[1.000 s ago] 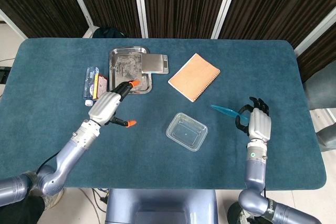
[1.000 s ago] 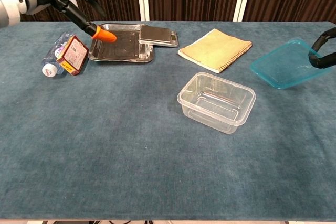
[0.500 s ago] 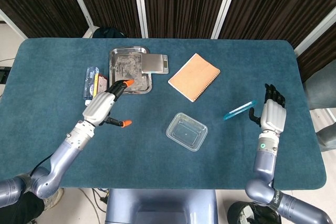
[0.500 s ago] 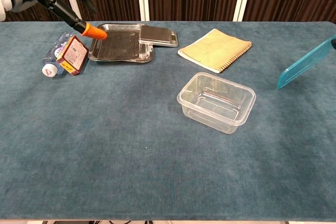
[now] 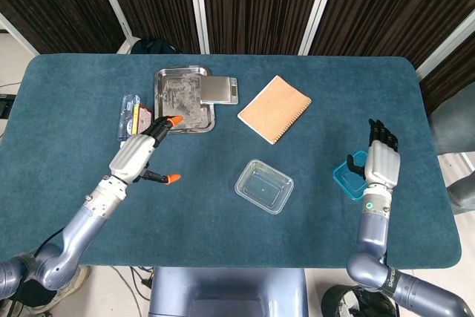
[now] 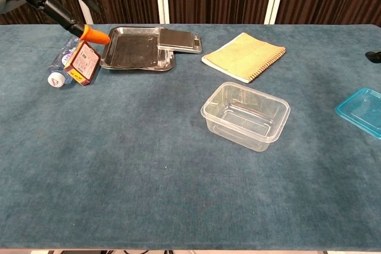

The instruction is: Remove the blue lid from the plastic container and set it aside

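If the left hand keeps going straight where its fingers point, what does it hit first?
Likely the steel tray: the left hand points up-table toward its near corner. It hangs above the table, so height is unclear and it may pass over.

At your eleven o'clock a steel tray [image 5: 181,98] carries a grey scale [image 5: 220,90] on its right edge; a bottle [image 5: 128,114] and small box [image 5: 142,119] lie at its nine, a spiral notebook [image 5: 274,108] at its three.
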{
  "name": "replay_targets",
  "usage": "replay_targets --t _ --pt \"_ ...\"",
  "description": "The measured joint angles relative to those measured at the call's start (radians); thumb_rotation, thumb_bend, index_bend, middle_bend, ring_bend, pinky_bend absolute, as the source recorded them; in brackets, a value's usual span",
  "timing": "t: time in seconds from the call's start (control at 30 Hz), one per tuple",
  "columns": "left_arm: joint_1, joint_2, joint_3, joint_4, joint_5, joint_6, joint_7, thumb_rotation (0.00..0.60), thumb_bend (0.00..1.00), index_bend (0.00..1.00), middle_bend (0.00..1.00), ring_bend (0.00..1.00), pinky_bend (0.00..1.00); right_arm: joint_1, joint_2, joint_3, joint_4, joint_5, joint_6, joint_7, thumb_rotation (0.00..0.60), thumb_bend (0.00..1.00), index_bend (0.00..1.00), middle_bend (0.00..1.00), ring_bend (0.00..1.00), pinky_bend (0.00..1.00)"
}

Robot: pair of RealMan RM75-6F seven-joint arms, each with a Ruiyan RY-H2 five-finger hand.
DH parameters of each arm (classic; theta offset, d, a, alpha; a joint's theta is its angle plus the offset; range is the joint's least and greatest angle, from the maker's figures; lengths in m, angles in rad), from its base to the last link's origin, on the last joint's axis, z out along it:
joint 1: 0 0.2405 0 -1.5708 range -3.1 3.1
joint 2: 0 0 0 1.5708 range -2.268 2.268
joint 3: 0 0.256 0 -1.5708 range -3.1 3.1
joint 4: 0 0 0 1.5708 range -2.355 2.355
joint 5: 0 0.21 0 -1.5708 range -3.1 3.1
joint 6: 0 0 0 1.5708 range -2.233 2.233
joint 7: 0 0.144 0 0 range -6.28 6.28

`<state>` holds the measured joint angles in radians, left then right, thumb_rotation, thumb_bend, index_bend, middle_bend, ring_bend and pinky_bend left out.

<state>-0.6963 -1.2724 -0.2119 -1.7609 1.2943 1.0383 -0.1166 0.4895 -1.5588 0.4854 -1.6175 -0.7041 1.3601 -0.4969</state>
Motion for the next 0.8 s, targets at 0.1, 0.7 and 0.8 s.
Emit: replay_targets --t 0.1,0.7,0.8 --pt "0.01 0.015 0.007 -0.005 0.011 0.008 0.004 0.6 0.0 0.02 0.07 0.02 0.24 -0.003 0.011 -0.016 -0.019 -0.026 0.0 0.009 0.6 0.42 0.0 0.0 0.0 0.0" --pt "0.313 0.197 0.228 -0.097 0.174 0.328 0.205 0.6 0.0 0.0 0.0 0.0 0.08 -0.269 0.431 -0.317 -0.285 -0.458 -0.002 0.254 0.6 0.23 0.0 0.0 0.0 0.0" --pt "0.373 0.227 0.278 -0.099 0.201 0.361 0.22 0.6 0.0 0.0 0.0 0.0 0.08 -0.328 0.471 -0.386 -0.277 -0.548 0.023 0.303 0.6 0.23 0.0 0.0 0.0 0.0"
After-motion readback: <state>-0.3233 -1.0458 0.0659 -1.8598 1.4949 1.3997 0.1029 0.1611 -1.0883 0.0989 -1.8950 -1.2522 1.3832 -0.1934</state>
